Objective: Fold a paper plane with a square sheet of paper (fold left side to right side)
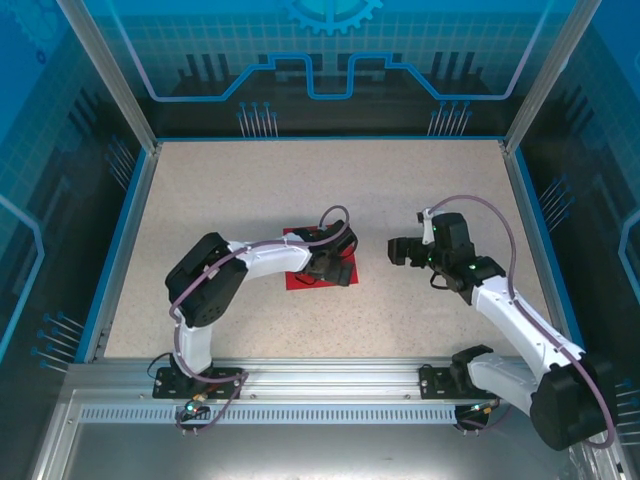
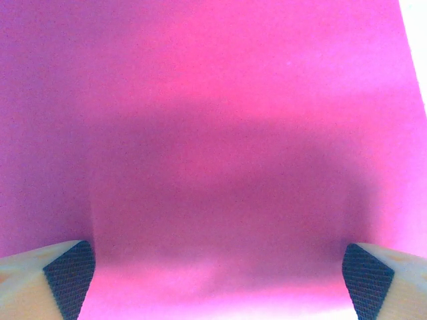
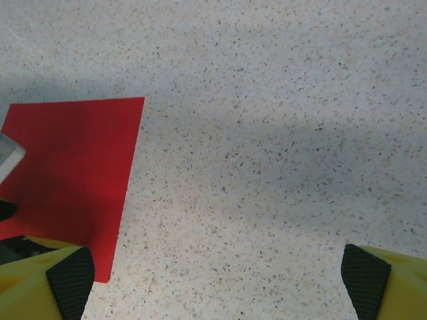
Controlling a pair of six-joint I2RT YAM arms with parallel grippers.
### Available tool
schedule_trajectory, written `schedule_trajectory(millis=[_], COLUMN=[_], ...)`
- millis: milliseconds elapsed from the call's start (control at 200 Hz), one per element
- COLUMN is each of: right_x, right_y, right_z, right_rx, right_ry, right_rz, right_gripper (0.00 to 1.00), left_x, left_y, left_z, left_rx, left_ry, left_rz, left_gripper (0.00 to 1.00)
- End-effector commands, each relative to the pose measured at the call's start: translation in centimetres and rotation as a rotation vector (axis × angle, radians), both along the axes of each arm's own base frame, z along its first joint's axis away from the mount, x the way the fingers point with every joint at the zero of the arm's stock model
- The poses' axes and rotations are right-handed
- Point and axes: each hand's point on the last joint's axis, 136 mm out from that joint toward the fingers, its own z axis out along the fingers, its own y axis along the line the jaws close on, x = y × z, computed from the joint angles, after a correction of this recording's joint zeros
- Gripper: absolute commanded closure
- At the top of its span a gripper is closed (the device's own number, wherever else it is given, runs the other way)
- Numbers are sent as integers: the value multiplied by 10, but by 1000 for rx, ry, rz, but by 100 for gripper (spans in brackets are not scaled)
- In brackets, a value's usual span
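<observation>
speckled beige table (image 1: 300, 180) sits inside dark blue-patterned walls (image 1: 60, 150). thin bright red square sheet of paper (image 1: 296, 281) lies flat near middle of table. left gripper (image 1: 333, 264) hangs low right over red paper, fingers (image 2: 67, 283) spread wide, nothing held (paper looks pink this close). right gripper (image 1: 400, 250) hovers just beside paper's right edge, mostly over bare table, fingers (image 3: 67, 280) spread wide too, holding nothing.

The square sheet of paper (image 2: 213, 133) beneath the left hand (image 2: 213, 283) looks matt and smooth; the hand's pads (image 2: 67, 273) are cross-hatched, probably rubber. The desk (image 3: 280, 133) is speckled, faintly grainy.
</observation>
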Motion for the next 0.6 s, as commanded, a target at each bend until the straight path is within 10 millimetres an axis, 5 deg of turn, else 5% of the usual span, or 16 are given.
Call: schedule_trajectory(millis=[0, 260, 425, 595], right_x=[3, 15, 34, 58], right_y=[7, 35, 75, 116], right_z=[7, -9, -30, -59], right_rx=[-9, -35, -103, -159], right_ry=[10, 88, 169, 232], right_rz=[-3, 37, 96, 150], right_gripper=[1, 1, 1, 1], left_x=[-7, -5, -11, -18], left_y=[1, 23, 41, 52], left_z=[29, 74, 63, 40], left_rx=[-58, -271, -463, -522], left_ry=[-9, -49, 17, 87], left_rz=[13, 107, 217, 280], left_gripper=[1, 1, 3, 16])
